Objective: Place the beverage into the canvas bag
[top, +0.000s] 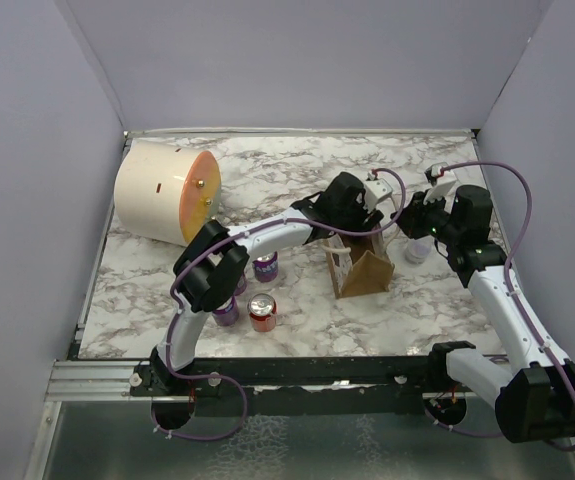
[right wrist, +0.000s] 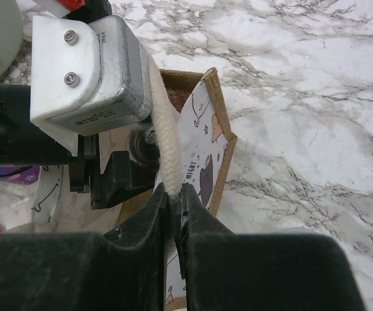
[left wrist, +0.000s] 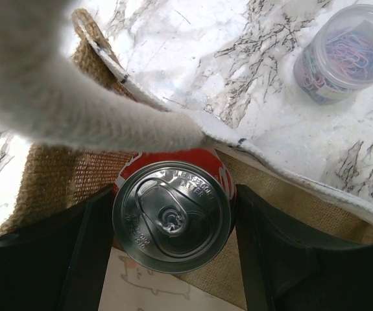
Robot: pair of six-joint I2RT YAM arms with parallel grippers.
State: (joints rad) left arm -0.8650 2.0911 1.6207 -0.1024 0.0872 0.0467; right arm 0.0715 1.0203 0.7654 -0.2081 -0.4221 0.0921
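Hovering over the bag (left wrist: 50, 188), your left pincer (left wrist: 173, 249) clamps the can (left wrist: 172, 217); right pincer (right wrist: 173, 214) pinches the handle (right wrist: 165, 155). Next: lower, release.

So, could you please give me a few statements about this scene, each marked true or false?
1. The left gripper is shut on a red drink can with a silver lid. True.
2. The right gripper hangs open, holding nothing. False: it is shut on the white rope handle of the brown canvas bag.
3. The clear plastic jar of coloured paper clips lies inside the bag. False: it stands on the marble table beside the bag.
4. Two purple cans and another red can stand on the table, outside the bag. True.
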